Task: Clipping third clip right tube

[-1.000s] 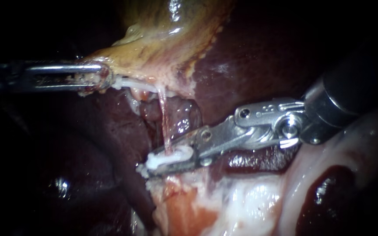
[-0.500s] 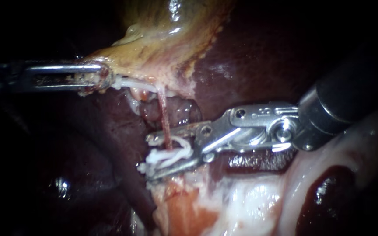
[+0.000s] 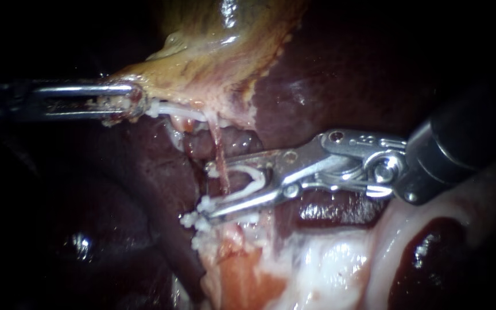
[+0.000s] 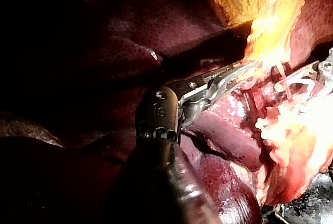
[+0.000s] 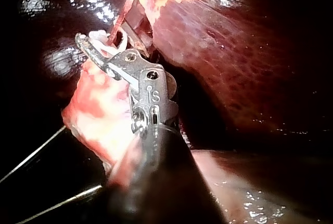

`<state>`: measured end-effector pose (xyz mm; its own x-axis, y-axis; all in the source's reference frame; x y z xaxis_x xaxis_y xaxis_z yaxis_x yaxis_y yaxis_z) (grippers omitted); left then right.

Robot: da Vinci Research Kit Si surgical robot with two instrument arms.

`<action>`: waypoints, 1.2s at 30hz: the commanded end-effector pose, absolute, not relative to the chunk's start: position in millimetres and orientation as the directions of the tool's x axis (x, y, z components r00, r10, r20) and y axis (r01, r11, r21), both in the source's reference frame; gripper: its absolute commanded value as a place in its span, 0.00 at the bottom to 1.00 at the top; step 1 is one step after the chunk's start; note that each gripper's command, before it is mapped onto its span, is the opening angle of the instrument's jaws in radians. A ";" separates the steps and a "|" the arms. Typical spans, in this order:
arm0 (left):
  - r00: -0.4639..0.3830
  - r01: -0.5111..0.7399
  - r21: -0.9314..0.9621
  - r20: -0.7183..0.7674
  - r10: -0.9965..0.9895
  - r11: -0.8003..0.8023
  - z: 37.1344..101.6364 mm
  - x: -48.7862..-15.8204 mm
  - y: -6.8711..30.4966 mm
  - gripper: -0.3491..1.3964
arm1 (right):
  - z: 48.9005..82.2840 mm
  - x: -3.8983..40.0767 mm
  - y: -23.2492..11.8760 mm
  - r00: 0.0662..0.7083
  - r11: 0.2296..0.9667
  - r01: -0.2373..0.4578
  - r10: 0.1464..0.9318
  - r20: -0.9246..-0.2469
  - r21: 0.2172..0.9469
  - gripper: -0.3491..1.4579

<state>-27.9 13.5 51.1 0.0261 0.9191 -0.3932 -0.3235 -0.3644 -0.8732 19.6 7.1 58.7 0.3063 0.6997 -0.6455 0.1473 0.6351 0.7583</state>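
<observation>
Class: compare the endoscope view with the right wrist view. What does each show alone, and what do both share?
Endoscope only: the left instrument, its jaws shut on the gallbladder at its edge. Right wrist only: two thin strands lying beside the shaft of the right instrument. Both: that right instrument, jaws apart and holding an open white clip astride the thin reddish tube, with dark liver around.

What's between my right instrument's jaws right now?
A white clip, spread in a V, sits along both jaws of the right instrument, with the thin reddish tube running down through it. The tube's lower end is hidden behind the lower jaw and white tissue.
</observation>
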 end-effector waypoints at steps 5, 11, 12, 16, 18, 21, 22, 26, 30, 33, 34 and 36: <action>0.026 -0.323 -0.873 -0.393 0.919 -0.365 51.1 -27.9 13.5 0.00 | 57.9 20.4 8.0 0.285 0.623 0.145 0.718 -0.635 0.769 0.47; 0.026 -0.323 -0.873 -0.393 0.919 -0.364 51.1 -28.0 13.5 0.00 | 57.7 21.6 8.5 0.268 0.610 0.141 0.734 -0.624 0.779 0.47; 0.026 -0.324 -0.873 -0.393 0.919 -0.364 51.1 -28.0 13.5 0.00 | 57.7 21.8 8.5 0.266 0.610 0.141 0.735 -0.624 0.780 0.47; 0.028 -0.326 -0.872 -0.394 0.919 -0.364 51.1 -28.1 13.5 0.00 | 57.8 22.6 8.6 0.260 0.605 0.138 0.742 -0.619 0.784 0.47; 0.028 -0.326 -0.872 -0.394 0.919 -0.364 51.1 -28.1 13.5 0.00 | 57.9 23.3 8.7 0.253 0.605 0.137 0.744 -0.618 0.784 0.47; 0.028 -0.327 -0.872 -0.394 0.919 -0.364 51.1 -28.2 13.5 0.00 | 57.9 24.0 8.9 0.237 0.603 0.141 0.750 -0.618 0.785 0.47; 0.028 -0.327 -0.872 -0.394 0.919 -0.364 51.1 -28.1 13.5 0.00 | 57.8 24.1 8.9 0.234 0.602 0.141 0.751 -0.617 0.786 0.47; 0.028 -0.327 -0.872 -0.394 0.919 -0.364 51.1 -28.2 13.5 0.00 | 57.3 24.5 9.4 0.221 0.598 0.142 0.758 -0.614 0.789 0.47; 0.028 -0.327 -0.872 -0.394 0.919 -0.364 51.1 -28.1 13.5 0.00 | 56.3 24.4 10.0 0.201 0.590 0.149 0.768 -0.608 0.794 0.47; 0.028 -0.326 -0.872 -0.394 0.919 -0.364 51.1 -28.1 13.5 0.00 | 55.0 24.2 10.6 0.190 0.582 0.155 0.775 -0.602 0.798 0.47; 0.028 -0.326 -0.872 -0.394 0.919 -0.364 51.1 -28.1 13.5 0.00 | 54.5 24.1 10.7 0.181 0.579 0.159 0.779 -0.600 0.800 0.47; 0.028 -0.326 -0.872 -0.394 0.919 -0.364 51.1 -28.1 13.5 0.00 | 53.6 23.9 11.0 0.163 0.572 0.168 0.787 -0.595 0.803 0.47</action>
